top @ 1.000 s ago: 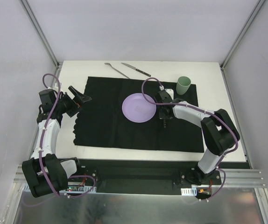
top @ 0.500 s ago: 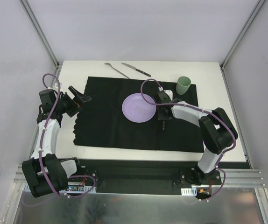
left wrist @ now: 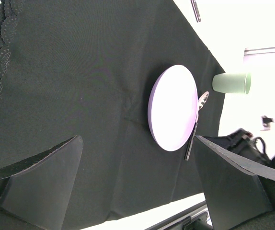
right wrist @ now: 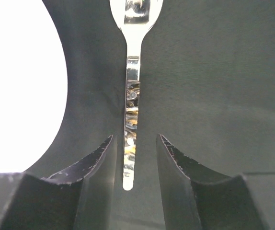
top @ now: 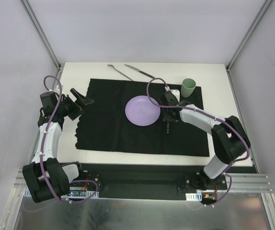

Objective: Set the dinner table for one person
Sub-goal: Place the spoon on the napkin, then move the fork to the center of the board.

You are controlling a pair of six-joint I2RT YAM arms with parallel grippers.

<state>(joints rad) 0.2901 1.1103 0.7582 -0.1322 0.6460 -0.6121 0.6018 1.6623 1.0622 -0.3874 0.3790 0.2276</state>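
my r gripper (right wrist: 135,140) sat part open, jaws either side of the spoon (right wrist: 132,72) handle w/o touching it, on the black mat (right wrist: 214,86) atop the dinner table (top: 217,85), just beside the plate (right wrist: 17,86), & my l gripper (left wrist: 138,140) hung wide open, empty

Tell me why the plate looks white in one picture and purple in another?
In the right wrist view the plate is washed out to plain white by brightness, and the spoon shines like a mirror; in the top view the same plate shows soft purple, evenly lit.
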